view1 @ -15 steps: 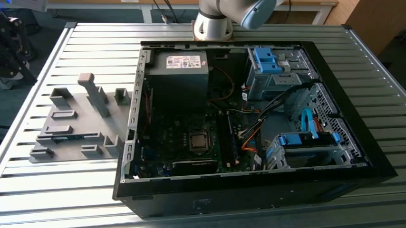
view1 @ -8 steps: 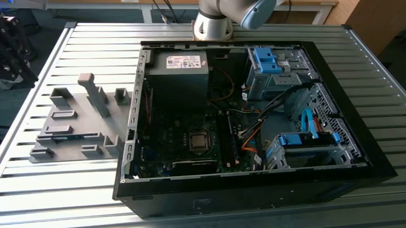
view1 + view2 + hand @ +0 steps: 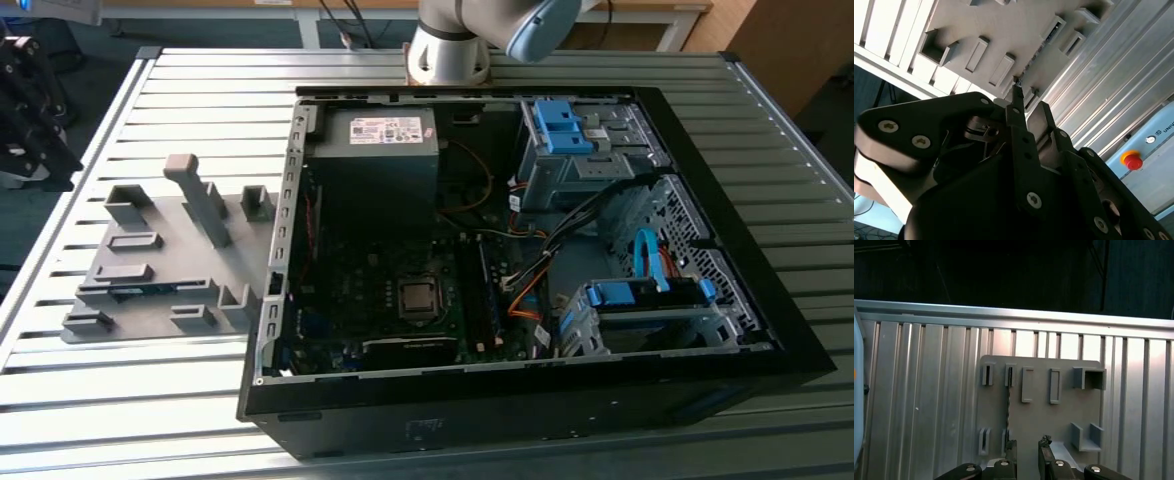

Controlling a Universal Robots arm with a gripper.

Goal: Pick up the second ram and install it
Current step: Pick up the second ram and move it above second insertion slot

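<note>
**While end effector (image 3: 1028, 449) hangs spread, second ram (image 3: 1008, 405) sits in holder plate (image 3: 1064, 415)**

First wrist view: fingers (image 3: 1011, 454) apart, facing the plate, gripping nothing; the ram stands edge-on in a slot (image 3: 1009, 376). Exterior view adds the open computer case (image 3: 534, 410) beside the plate; the ram is hard to make out there.

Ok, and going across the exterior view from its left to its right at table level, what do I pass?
Grey holder plate → left wall of the open computer case → processor socket → blue-latched drive cage → bare table slats.
</note>
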